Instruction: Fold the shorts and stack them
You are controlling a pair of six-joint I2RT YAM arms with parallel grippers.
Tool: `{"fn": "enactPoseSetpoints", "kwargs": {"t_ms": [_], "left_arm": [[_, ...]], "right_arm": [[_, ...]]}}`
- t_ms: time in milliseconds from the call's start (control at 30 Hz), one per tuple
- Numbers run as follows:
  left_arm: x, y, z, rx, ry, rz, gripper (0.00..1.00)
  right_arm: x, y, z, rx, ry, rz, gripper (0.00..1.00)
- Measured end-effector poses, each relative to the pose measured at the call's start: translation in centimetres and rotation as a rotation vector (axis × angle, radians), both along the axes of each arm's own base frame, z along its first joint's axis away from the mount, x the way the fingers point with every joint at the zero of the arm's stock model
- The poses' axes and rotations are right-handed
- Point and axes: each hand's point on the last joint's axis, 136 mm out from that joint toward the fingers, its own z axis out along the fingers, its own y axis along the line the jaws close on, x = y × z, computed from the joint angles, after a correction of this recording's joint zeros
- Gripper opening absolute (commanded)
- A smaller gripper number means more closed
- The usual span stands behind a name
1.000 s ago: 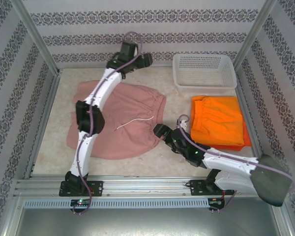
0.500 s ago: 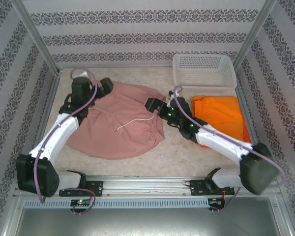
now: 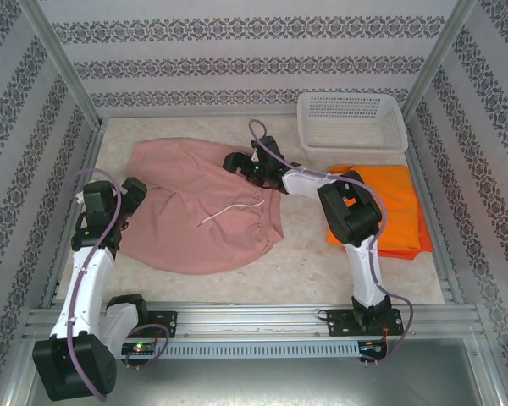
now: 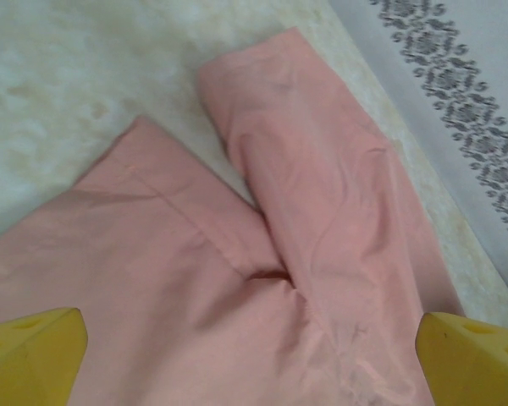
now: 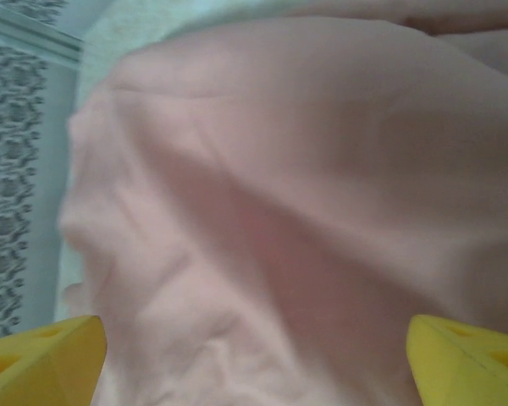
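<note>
So the pink shorts (image 3: pixel 195 220) lie legs-left, waist-right on the counter (image 3: pixel 305 254), with our spread left fingers (image 4: pixel 30 355) over the legs and our spread right fingers (image 5: pixel 466 355) at the far waist corner.

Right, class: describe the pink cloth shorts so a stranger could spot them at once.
Start at the pale speckled table. On its left half lie the dusty pink cloth shorts, spread open. Unlike the folded bright orange shorts on the right beside the white perforated plastic basket, they are unfolded, with a thin white drawstring lying loose on top.
</note>
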Motion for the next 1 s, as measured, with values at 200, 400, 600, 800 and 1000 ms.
{"fn": "enactPoseSetpoints", "kwargs": {"t_ms": [200,400,600,800,1000], "left_arm": [[-2.3,0.2,-3.1,-0.076,0.052,0.049,1.00],[-3.6,-0.7,-5.7,-0.158,0.121,0.060,1.00],[-5.0,-0.8,-6.0,-0.169,0.139,0.086,1.00],[-5.7,-0.8,-7.6,-0.176,0.179,0.101,0.93],[-5.7,-1.2,-11.9,-0.231,0.315,0.105,0.80]], "right_arm": [[3.9,-0.6,-0.9,-0.021,0.008,-0.028,0.91],[7.8,-2.3,-1.6,-0.091,-0.002,-0.085,0.92],[9.4,-5.2,-1.6,-0.128,0.004,-0.166,0.92],[9.7,-5.9,-1.7,-0.136,0.004,-0.185,0.92],[9.6,-5.6,-1.7,-0.134,0.005,-0.178,0.93]]}}
